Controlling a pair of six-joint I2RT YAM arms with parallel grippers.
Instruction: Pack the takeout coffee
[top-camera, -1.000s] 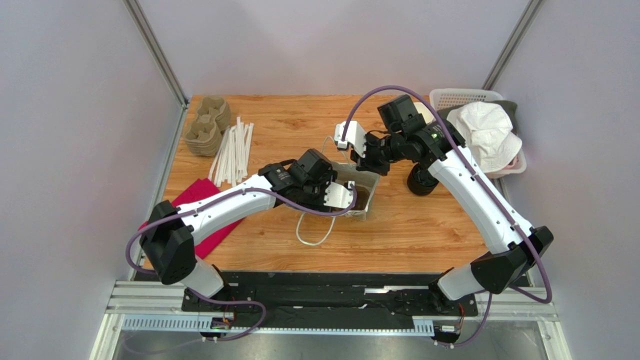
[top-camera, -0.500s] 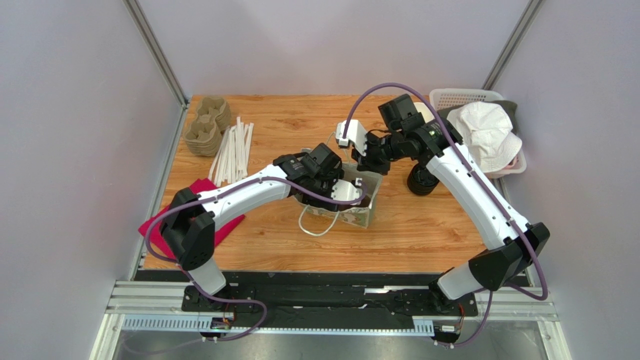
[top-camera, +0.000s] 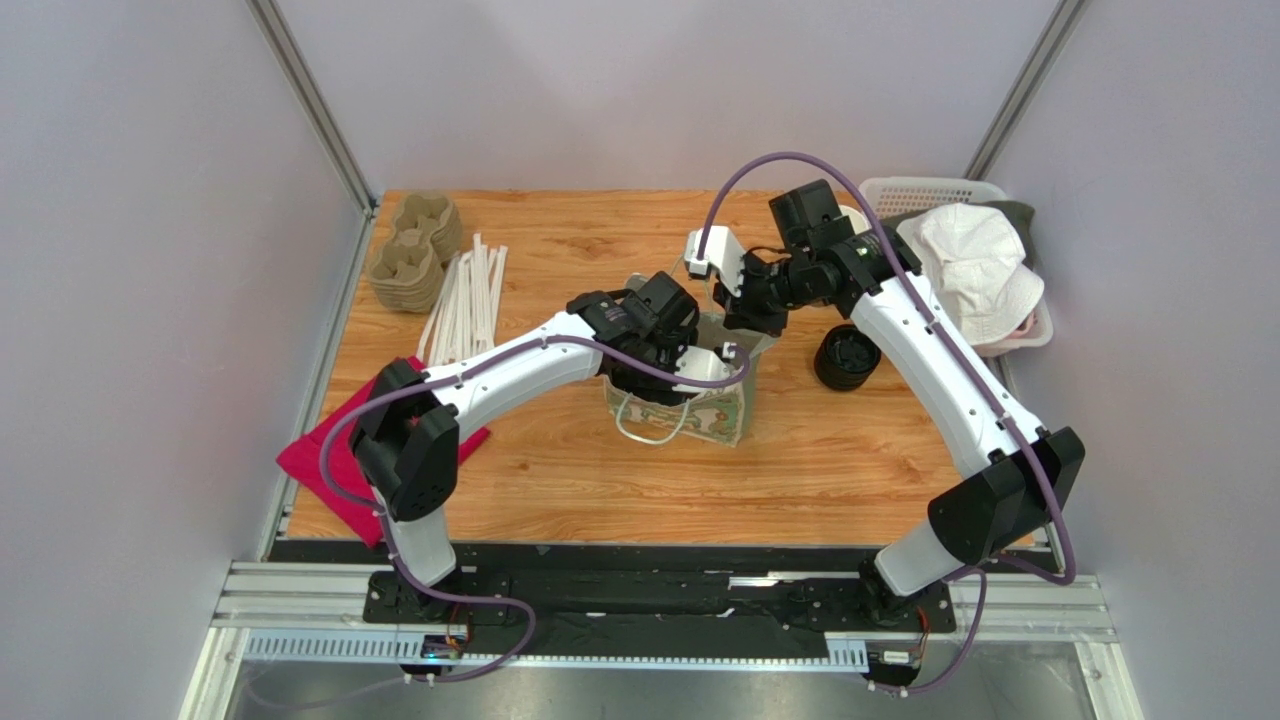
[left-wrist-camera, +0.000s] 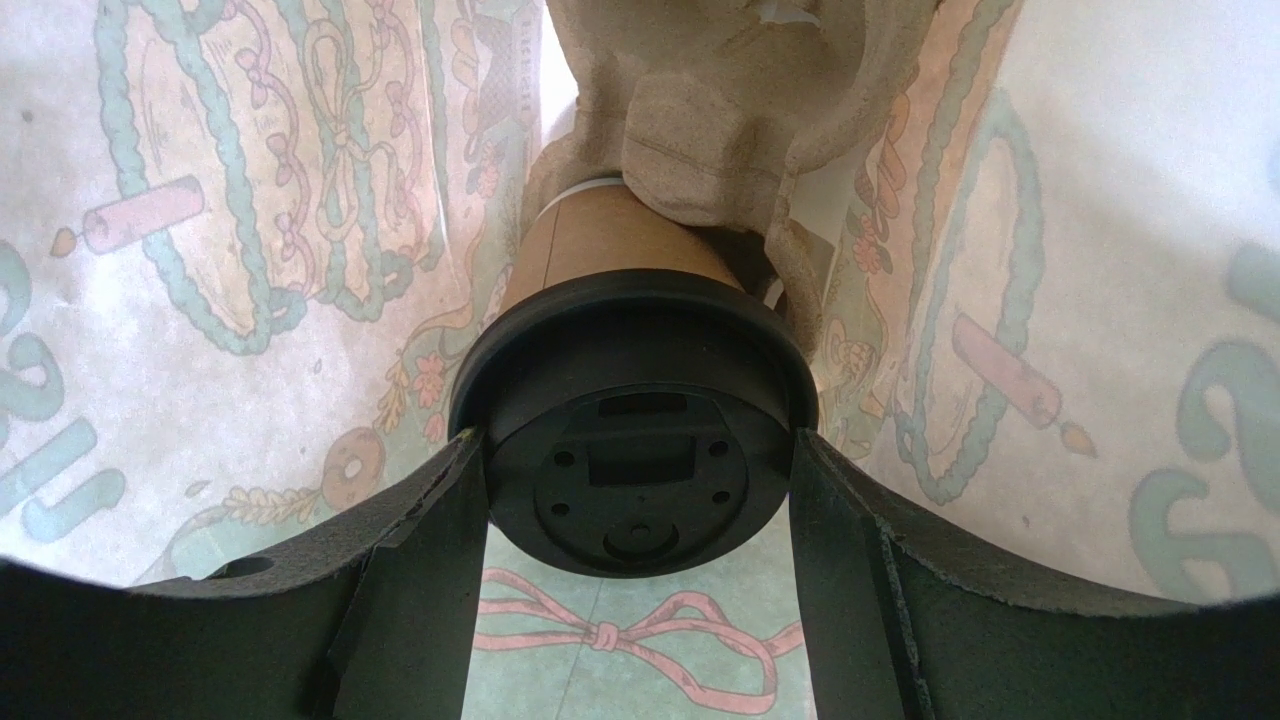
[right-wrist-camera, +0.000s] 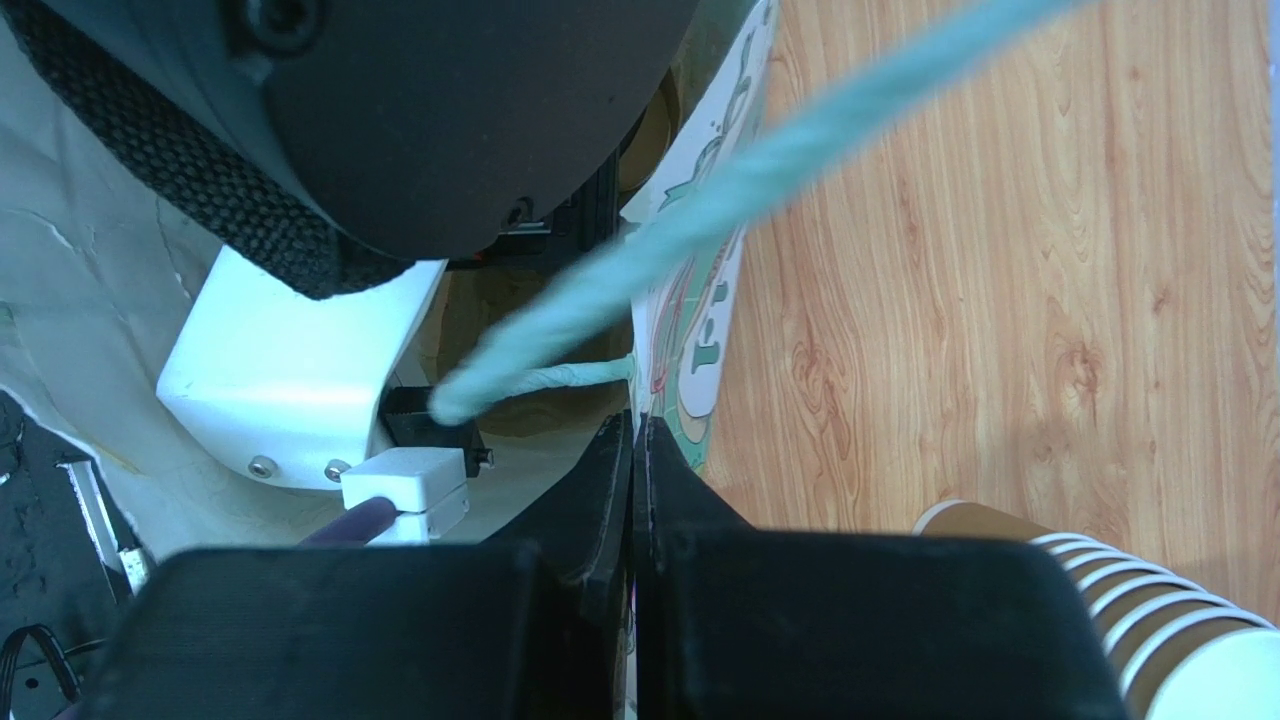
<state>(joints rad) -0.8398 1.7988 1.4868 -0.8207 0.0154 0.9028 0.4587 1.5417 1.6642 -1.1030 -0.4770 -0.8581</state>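
The takeout coffee (left-wrist-camera: 631, 398) is inside the paper gift bag (top-camera: 709, 423), which stands near the middle of the wooden surface (top-camera: 842, 465). The left gripper (left-wrist-camera: 636, 453) reaches down into the bag, its jaws clamped on either side of the cup's round black lid. The lid faces the left wrist camera. It shows moulded recesses and small holes but no lettering that can be read. The kraft-brown cup body runs away behind the lid, and its far end is covered by a beige moulded-pulp piece (left-wrist-camera: 721, 105).

The bag's inner walls are printed with teal ribbons, pink bows and candles. Parts of large teal letters show at the left and right edges of that view, too cropped to read.

The right gripper (right-wrist-camera: 633, 468) is at the bag's top edge, its jaws pressed together on the rim of the printed wall. Teal characters on that wall are blurred and unreadable. A teal rope handle (right-wrist-camera: 781, 158) crosses in front of the right wrist camera. A stack of lidless brown paper cups (right-wrist-camera: 1120, 600) stands a little way from the bag on the wood.
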